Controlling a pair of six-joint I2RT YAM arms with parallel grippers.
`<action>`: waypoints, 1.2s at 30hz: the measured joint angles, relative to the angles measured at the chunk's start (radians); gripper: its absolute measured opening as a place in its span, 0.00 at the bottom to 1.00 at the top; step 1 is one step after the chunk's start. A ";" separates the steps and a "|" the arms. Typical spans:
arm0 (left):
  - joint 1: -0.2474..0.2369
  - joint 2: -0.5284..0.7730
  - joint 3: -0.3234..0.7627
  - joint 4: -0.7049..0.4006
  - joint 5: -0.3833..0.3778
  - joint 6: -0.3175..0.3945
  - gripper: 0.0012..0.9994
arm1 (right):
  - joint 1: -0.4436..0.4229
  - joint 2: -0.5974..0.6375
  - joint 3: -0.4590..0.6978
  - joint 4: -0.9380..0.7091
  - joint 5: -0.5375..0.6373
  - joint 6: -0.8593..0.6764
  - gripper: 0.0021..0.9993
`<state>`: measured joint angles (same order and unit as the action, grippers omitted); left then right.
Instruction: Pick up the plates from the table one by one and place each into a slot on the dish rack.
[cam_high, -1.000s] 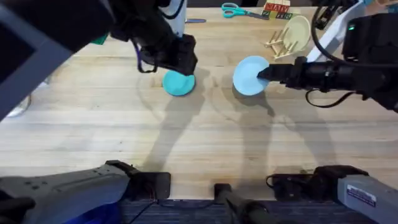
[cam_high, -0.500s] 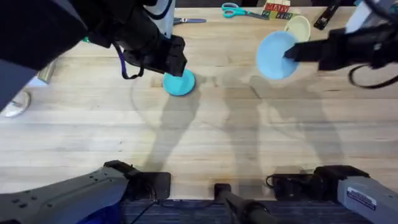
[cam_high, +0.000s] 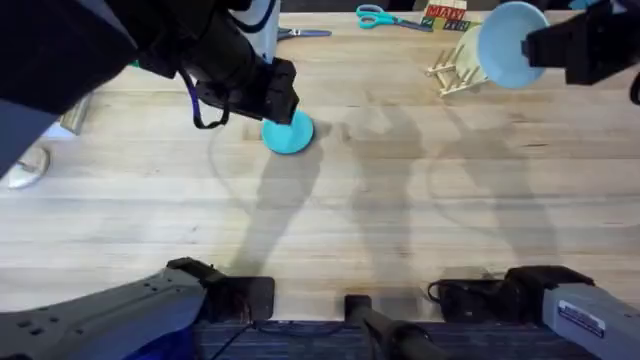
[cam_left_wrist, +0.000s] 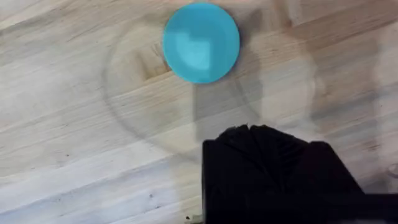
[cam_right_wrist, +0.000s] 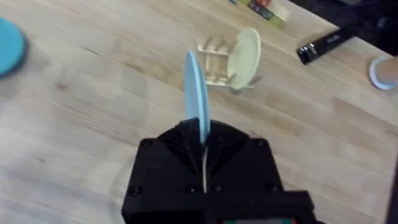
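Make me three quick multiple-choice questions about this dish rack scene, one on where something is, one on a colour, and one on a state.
1. Where is the teal plate?
A. flat on the table
B. in the dish rack
C. held by the right end effector

2. What colour is the plate already standing in the dish rack?
A. teal
B. cream-yellow
C. red

3. How is the pale blue plate held?
A. lying flat on the table
B. leaning on the scissors
C. clamped on edge in the right end effector

Answers: 1 A, it lies on the table beside the left end effector. 2 B, the cream-yellow plate stands between the pegs. 3 C, the right wrist view shows it gripped upright.
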<state>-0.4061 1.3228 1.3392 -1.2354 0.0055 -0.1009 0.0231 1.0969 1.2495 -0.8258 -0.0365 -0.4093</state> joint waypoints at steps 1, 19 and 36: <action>0.000 0.000 0.000 0.000 0.000 0.000 0.04 | 0.000 0.000 0.000 -0.006 0.017 -0.011 0.03; 0.000 0.000 0.000 -0.021 -0.002 0.005 0.99 | 0.000 0.000 0.000 -0.011 0.089 -0.063 0.03; 0.000 0.000 0.000 -0.393 -0.002 0.005 0.99 | 0.000 0.000 0.000 0.010 0.090 -0.063 0.03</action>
<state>-0.4061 1.3228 1.3392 -1.6279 0.0032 -0.0963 0.0231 1.0969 1.2499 -0.8161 0.0532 -0.4725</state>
